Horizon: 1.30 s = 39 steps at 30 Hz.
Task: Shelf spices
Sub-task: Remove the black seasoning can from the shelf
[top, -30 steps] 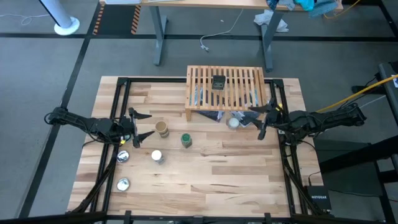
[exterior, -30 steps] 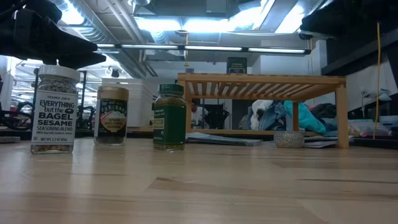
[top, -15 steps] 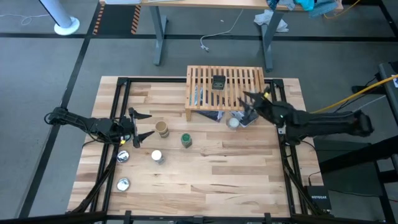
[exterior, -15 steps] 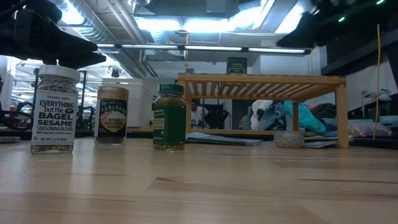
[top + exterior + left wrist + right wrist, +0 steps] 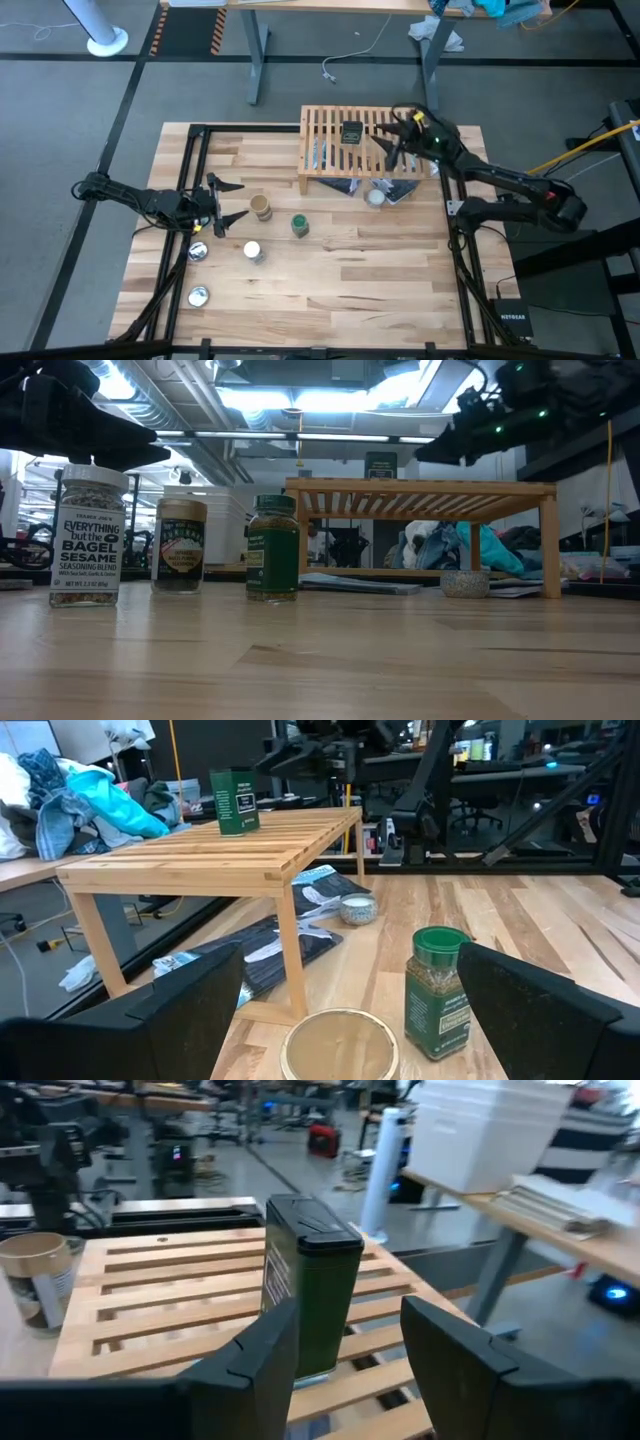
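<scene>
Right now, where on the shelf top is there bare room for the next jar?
The shelf is bare along its left slats, left of the dark tin. To the tin's right it is crowded: the right gripper hovers over those slats, fingers parted. The left gripper waits open by the tan-lidded jar.

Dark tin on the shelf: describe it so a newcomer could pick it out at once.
Find the wooden slatted shelf at the table's far edge. The dark tin stands upright on its top, alone up there, with the right gripper hovering beside it. It is squarish and dark green, while the three jars on the tabletop have round lids.
</scene>
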{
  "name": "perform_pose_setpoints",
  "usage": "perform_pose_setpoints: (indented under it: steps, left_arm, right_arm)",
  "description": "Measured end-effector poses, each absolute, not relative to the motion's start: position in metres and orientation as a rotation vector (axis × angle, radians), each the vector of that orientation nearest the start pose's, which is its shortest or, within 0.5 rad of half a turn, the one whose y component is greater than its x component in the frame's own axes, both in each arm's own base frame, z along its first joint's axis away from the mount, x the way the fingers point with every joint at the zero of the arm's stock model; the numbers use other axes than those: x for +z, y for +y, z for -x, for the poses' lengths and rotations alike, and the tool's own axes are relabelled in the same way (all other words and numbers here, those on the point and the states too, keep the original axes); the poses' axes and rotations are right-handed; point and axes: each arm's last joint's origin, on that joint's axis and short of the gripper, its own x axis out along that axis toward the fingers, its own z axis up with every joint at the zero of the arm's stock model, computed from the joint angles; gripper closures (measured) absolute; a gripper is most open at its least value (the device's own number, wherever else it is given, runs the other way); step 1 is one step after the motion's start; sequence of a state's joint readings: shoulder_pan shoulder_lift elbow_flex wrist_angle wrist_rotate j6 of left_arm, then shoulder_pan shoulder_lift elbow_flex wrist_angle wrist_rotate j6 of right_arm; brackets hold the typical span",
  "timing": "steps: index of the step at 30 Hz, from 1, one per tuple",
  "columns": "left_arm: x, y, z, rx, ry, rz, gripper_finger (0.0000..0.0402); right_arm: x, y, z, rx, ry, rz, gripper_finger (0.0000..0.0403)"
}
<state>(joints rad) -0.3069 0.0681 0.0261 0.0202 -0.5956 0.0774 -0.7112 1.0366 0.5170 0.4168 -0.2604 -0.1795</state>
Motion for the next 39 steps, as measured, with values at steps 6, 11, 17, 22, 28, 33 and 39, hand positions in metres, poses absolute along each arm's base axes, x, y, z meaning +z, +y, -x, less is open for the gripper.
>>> perform_pose_setpoints:
  steps: [6,11,17,22,28,33,39]
  left_arm:
    - [0.169,-0.013,-0.096,0.288,0.031,-0.087,0.0041]
    - [0.169,-0.013,-0.096,0.287,0.031,-0.087,0.0041]
    - [0.169,-0.013,-0.096,0.288,0.031,-0.087,0.0041]
    - [0.169,-0.013,-0.096,0.287,0.031,-0.087,0.0041]
    - [0.169,-0.013,-0.096,0.288,0.031,-0.087,0.0041]
    - [0.169,-0.013,-0.096,0.288,0.031,-0.087,0.0040]
    - [0.169,-0.013,-0.096,0.287,0.031,-0.087,0.0041]
  right_arm:
    - [0.250,-0.166,-0.181,-0.332,0.153,0.086,0.0221]
    - [0.251,-0.175,-0.189,-0.280,0.158,0.067,0.0203]
    - [0.252,-0.177,-0.191,-0.280,0.161,0.048,0.0139]
    - [0.252,-0.179,-0.187,-0.249,0.155,0.040,0.0066]
    - [0.254,-0.180,-0.185,-0.193,0.136,0.050,0.0010]
    - [0.254,-0.181,-0.188,-0.127,0.100,0.075,0.0025]
    - [0.245,-0.187,-0.194,-0.128,0.105,0.070,0.0013]
